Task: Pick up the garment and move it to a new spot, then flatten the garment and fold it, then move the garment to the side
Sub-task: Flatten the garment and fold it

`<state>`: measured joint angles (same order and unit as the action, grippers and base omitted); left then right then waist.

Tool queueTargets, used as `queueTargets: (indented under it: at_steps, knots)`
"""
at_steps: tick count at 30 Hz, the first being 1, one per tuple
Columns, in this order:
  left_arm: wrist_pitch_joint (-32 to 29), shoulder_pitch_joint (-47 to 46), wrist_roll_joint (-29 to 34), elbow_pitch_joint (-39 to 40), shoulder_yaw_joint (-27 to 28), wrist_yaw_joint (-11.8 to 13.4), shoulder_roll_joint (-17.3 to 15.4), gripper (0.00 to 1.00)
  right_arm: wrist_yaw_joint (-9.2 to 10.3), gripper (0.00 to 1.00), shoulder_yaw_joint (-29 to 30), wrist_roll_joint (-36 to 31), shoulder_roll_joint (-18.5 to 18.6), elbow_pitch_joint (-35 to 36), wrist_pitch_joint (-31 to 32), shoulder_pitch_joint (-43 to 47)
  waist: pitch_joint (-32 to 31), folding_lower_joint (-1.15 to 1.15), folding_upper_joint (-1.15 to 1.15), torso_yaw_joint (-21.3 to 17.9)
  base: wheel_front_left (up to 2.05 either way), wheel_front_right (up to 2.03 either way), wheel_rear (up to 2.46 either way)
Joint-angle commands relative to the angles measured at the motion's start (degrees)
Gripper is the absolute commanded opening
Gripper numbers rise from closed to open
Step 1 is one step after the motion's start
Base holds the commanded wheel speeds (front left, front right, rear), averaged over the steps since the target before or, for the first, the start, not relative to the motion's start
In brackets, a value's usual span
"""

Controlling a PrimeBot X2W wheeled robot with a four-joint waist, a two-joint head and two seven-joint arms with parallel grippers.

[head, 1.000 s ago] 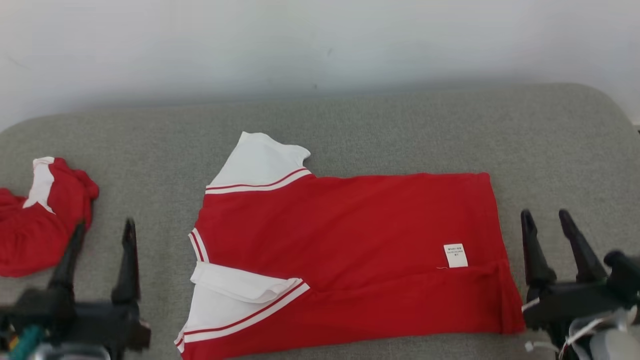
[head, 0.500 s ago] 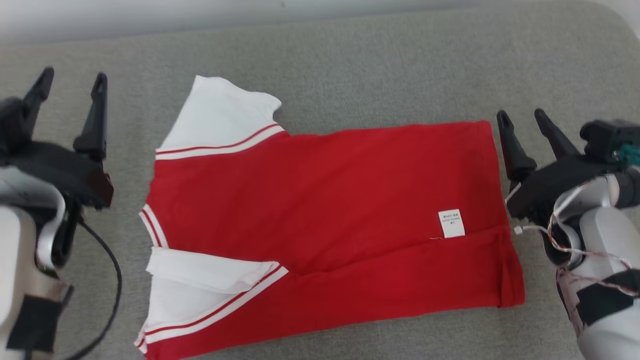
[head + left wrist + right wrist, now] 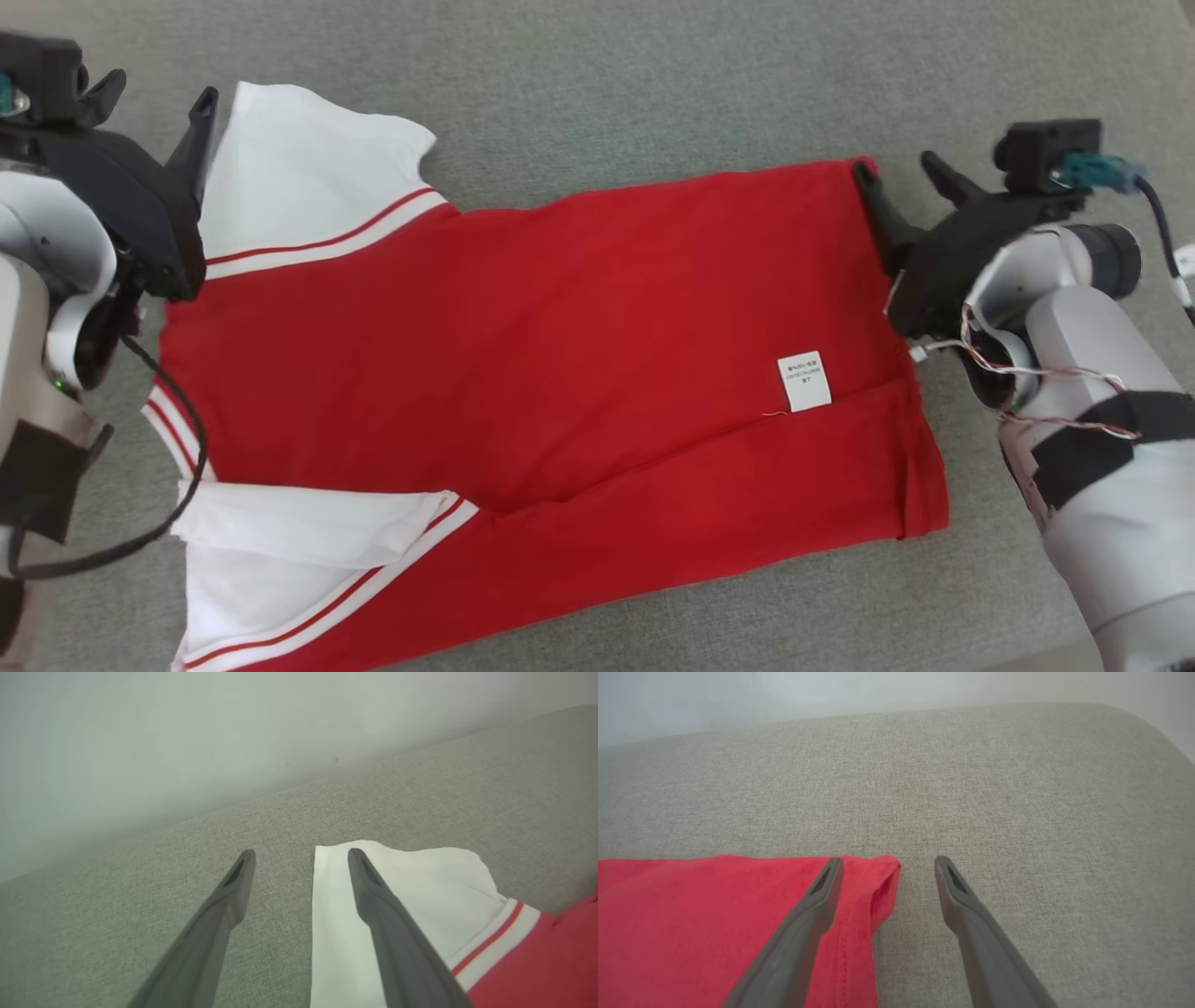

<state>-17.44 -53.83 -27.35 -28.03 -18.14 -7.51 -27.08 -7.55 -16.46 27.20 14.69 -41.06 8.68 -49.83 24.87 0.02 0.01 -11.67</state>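
Observation:
A red garment (image 3: 560, 327) with white sleeves and red-white trim lies spread flat on the grey cushion (image 3: 653, 75), a white tag (image 3: 804, 381) near its right hem. My left gripper (image 3: 154, 93) is open at the far white sleeve (image 3: 430, 882). Its fingers straddle the sleeve's outer edge, one over the cloth and one over bare cushion. My right gripper (image 3: 896, 170) is open at the far right hem corner (image 3: 882, 872); one finger is over the red cloth, the other over the cushion. Neither holds anything.
The near sleeve (image 3: 299, 551) lies folded over itself at the lower left. A pale wall (image 3: 187, 742) rises behind the cushion's far edge. A black cable (image 3: 177, 485) hangs from my left arm beside the collar.
The head camera has tilted down and closer. Both grippers have reached forward from the near side to the garment's far corners, still open. A second red garment at the left has left the frame.

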Motion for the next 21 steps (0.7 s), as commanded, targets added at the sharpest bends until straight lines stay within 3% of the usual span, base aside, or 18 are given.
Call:
queueTargets:
  at_steps: [1, 8, 21]
  knots:
    - [-1.1, -1.6, -0.7, -1.4, -1.1, 0.1, -0.6, 1.0, 0.14, 1.0, -0.9, 0.7, -0.6, -1.0, 0.7, -1.5, 1.0, -0.02, -0.01, -1.1, 0.0, 0.0, 0.0]
    - [-5.9, -7.6, -3.0, -6.7, -7.2, 0.1, -1.3, 1.0, 0.14, 1.0, -4.5, 3.0, -1.9, -4.9, 3.1, -6.1, 2.5, -0.02, -0.01, -2.2, 0.0, 0.0, 0.0]
    - [-9.4, -14.1, -6.1, -15.5, -12.9, 0.1, -0.5, 1.0, 0.14, 1.0, -9.2, 6.1, -3.6, -9.6, 3.0, -10.2, 4.5, -0.02, -0.01, -3.3, 0.0, 0.0, 0.0]
